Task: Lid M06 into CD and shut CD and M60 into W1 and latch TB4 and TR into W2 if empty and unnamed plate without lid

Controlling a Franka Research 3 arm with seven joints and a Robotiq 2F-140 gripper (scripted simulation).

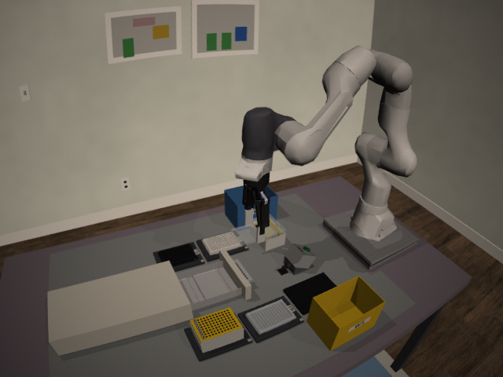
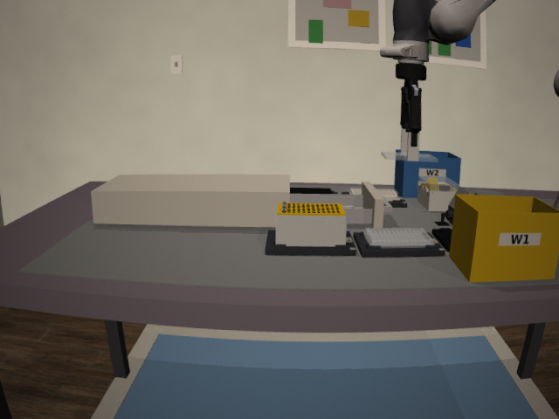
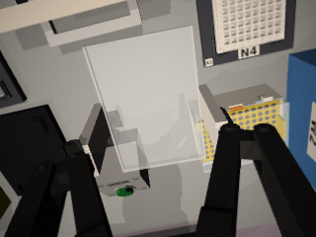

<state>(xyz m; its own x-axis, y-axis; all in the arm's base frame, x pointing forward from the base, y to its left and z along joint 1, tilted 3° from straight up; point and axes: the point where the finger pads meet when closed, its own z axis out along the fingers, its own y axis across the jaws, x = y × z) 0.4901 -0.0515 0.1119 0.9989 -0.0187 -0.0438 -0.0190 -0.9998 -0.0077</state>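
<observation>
Room: pale wall with two framed charts, dark wood floor, purple counter (image 2: 135, 292) topped by a grey mat.
Arm: reaching down from above, black fingers (image 1: 259, 227) pointing at the counter.
Fingers: about half open, clamped across a clear rectangular plate lid (image 3: 143, 99); lid held level, well above the mat.
Lid position: in front of the blue bin marked W2 (image 2: 445, 173), beside the open tip box with yellow insert (image 1: 273, 235).
White assay plate: in nest N4 (image 3: 249, 22), uncovered, just beside the tip box.
Clear assay plate: in its black nest (image 1: 269, 315), between the yellow-topped tip rack (image 1: 217, 326) and the yellow bin marked W1 (image 1: 345, 312).
Cooler: beige housing (image 1: 117, 304), drawer (image 1: 211, 283) pulled out.
Green key: (image 3: 121, 191) below the lid.
</observation>
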